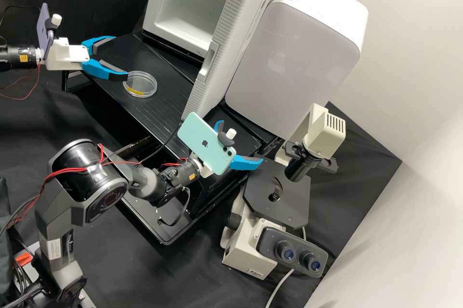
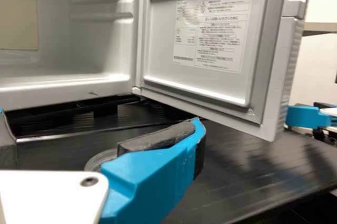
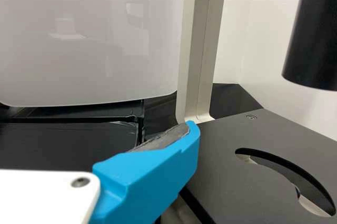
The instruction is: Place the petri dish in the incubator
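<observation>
Our left tool (image 1: pixel 120 56) holds its fingers apart over the black counter (image 1: pixel 159 105). The petri dish (image 1: pixel 140 83) lies on the counter just beside the tip of its nearer finger, outside the open incubator (image 1: pixel 183 4) beyond. Farther right, our right tool (image 1: pixel 243 146) hovers with its fingers apart just beside the microscope (image 1: pixel 270 231) stage.

Clear, glossy plastic in the petri dish (image 1: pixel 140 83). Smooth white plastic on the incubator (image 1: pixel 193 4), ribbed outside on its door (image 1: pixel 236 33), with a paper label (image 2: pixel 210 29) inside. Black bench (image 1: pixel 159 105) finely grooved, with a dull sheen. Matt black cloth (image 1: pixel 144 269) beneath. Bright blue matt plastic on the left claw (image 1: pixel 118 56), with grey rubbery pads (image 2: pixel 158 137). Smooth matt black on the microscope stage (image 3: pixel 253 145).
</observation>
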`<state>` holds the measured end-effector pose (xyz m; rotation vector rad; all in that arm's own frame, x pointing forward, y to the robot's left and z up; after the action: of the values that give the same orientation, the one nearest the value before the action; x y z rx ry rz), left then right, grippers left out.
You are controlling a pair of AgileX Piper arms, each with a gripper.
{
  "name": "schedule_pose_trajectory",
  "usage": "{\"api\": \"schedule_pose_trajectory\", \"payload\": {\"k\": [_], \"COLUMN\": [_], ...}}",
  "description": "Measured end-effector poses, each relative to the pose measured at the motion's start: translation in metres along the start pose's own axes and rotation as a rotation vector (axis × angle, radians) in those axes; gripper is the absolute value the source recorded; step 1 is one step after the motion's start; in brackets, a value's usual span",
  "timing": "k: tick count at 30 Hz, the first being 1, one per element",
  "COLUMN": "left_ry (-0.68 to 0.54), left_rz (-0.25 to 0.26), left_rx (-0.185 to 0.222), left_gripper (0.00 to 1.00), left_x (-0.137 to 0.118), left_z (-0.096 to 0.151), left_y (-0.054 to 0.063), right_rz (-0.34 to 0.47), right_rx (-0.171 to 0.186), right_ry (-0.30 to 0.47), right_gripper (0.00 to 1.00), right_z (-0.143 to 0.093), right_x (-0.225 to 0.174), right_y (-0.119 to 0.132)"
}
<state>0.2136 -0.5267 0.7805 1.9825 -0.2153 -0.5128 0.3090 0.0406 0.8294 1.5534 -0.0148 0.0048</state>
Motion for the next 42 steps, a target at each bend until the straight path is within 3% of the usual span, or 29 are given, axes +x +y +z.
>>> {"api": "schedule_pose_trajectory", "payload": {"k": [10,19,29,42], "left_ry": [0.068,0.106,0.087,0.093], "left_rz": [-0.001,-0.096,-0.182,-0.184], "left_rx": [0.027,0.014,0.035,0.016], "left_gripper": [1.0,1.0,1.0,1.0], "left_x": [-0.001,0.002,0.006,0.017], "left_z": [0.008,0.009,0.015,0.014], "left_y": [-0.01,-0.026,-0.047,-0.048], "right_rz": [0.0,0.0,0.0,0.0], "right_rx": [0.0,0.0,0.0,0.0], "right_ry": [0.0,0.0,0.0,0.0], "right_gripper": [1.0,1.0,1.0,1.0], "right_z": [0.0,0.0,0.0,0.0], "right_x": [0.0,0.0,0.0,0.0], "right_y": [0.0,0.0,0.0,0.0]}}
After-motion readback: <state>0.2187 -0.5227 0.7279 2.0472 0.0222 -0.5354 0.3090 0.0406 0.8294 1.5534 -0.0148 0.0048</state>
